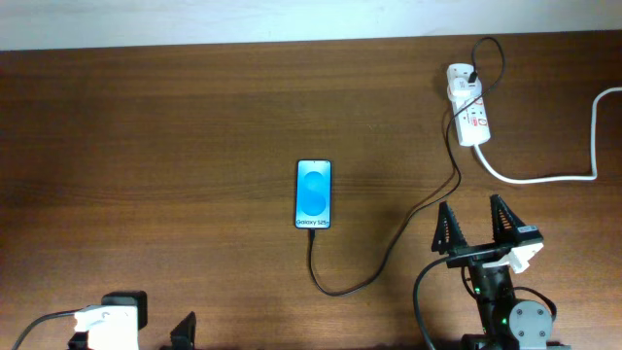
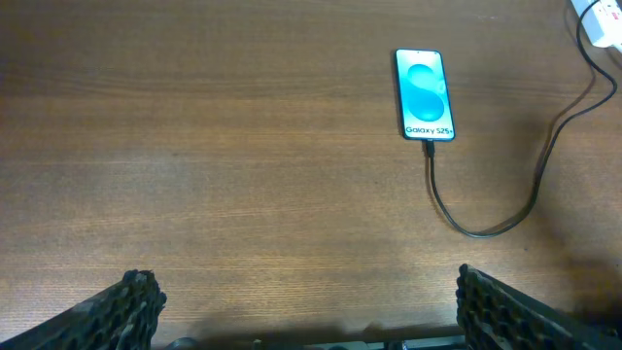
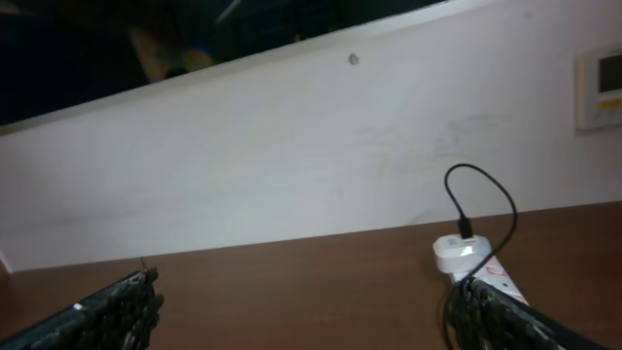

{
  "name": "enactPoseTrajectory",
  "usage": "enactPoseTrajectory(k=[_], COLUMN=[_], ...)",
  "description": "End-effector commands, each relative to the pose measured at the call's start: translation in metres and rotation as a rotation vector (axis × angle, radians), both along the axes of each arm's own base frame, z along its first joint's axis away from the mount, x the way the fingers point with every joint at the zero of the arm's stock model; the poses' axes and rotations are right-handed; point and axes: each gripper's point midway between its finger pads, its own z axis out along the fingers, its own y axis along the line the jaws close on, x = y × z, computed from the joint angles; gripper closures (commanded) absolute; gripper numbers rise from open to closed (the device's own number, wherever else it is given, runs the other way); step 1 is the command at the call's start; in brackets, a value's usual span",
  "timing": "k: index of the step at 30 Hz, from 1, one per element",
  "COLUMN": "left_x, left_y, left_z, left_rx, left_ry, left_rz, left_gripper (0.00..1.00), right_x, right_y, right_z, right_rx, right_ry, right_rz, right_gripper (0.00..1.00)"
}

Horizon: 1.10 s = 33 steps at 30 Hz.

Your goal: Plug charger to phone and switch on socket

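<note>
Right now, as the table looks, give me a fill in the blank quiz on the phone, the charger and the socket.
1. The phone lies on the table with its screen facing ____.
2. The charger meets the phone at the end bearing the ____ text.
3. The left gripper and the right gripper both stand ____, holding nothing.
4. The socket lies nearer the ____ arm.
Missing words: up; Galaxy S25+; open; right.

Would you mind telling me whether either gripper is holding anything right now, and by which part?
Nothing is held: the left gripper and right gripper are both open and empty, and the charger lies untouched on the table.
</note>
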Motion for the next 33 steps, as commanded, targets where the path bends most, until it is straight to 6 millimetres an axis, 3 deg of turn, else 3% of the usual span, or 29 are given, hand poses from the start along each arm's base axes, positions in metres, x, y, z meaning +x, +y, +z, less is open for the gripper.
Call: enactPoseTrajectory(k=[1, 13, 33], left_x=[-0.001, -0.001, -0.001], left_y=[0.001, 0.001, 0.001], left_z=[0.000, 0.000, 0.000], left_rx=[0.005, 0.005, 0.005], left_ry=[-0.003, -0.003, -0.003], left_rz=[-0.001, -0.001, -0.001], left_gripper=[0.01, 0.01, 0.01], right_x=[0.001, 0.005, 0.005], right_y=[-0.006, -0.010, -0.011], right_z=[-0.007, -0.065, -0.064], right_rx=[0.014, 0.024, 0.024], right_ry=[0.022, 0.259, 0.257], right_rz=[-0.036, -0.064, -0.069], right_gripper=[0.02, 0.02, 0.02])
